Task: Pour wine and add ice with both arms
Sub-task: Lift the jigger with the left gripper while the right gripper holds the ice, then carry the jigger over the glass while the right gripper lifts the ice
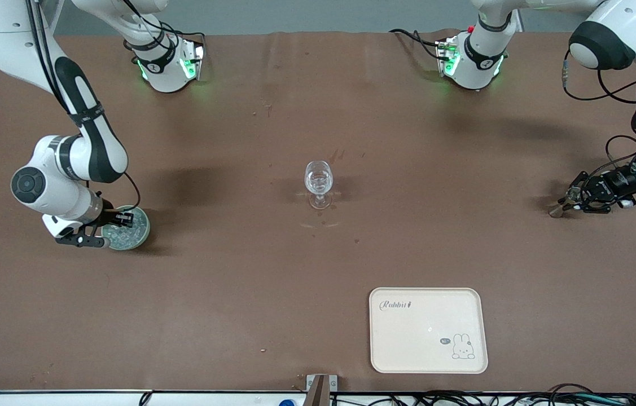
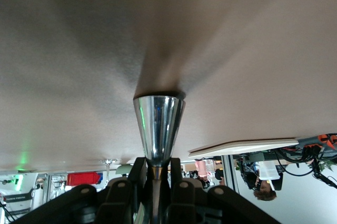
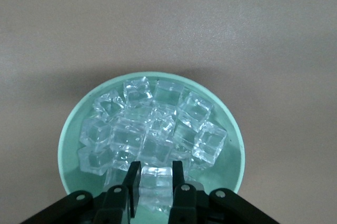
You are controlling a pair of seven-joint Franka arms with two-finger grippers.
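Reaching into the green bowl [image 3: 231, 145] at its own end of the table, the right gripper [image 3: 156, 179] pinched one cube of the ice [image 3: 152, 129]. The left gripper [image 2: 156, 174], low at the other end, was clamped on what looked like a small steel cup [image 2: 158, 126]. Between them stood the wineglass [image 1: 318, 183].
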